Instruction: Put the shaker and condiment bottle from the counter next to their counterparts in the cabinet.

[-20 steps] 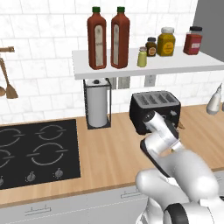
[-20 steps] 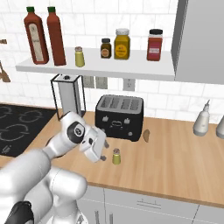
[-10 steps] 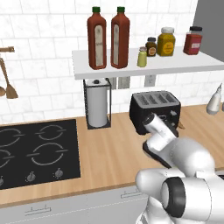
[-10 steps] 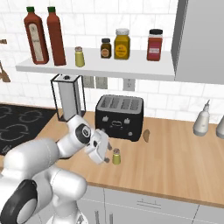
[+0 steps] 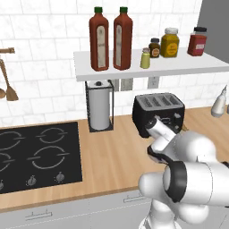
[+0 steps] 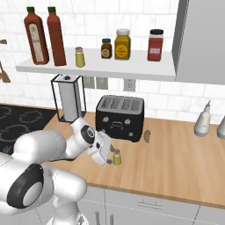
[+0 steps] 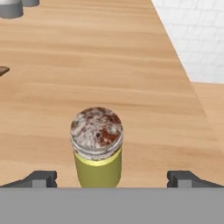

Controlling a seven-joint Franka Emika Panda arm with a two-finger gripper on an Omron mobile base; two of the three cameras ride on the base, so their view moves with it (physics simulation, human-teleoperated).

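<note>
A tiny yellow-green shaker with a grey cap stands upright on the wooden counter in front of the toaster. My gripper is low beside it, open. In the hand view the shaker sits just ahead of my gripper, between the two widely spread fingertips, with no contact visible. On the white cabinet shelf two reddish-brown green-capped bottles stand side by side, with a second shaker to their right. From the left, my arm hides the counter shaker.
A black toaster and a paper towel holder stand at the back of the counter, with a black hob to the left. A dark jar, a mustard jar and a red jar share the shelf. A white bottle stands far right.
The arm's elbow has risen and the hand has edged closer to the counter shaker. The shaker has not moved and the jaws stay wide.
</note>
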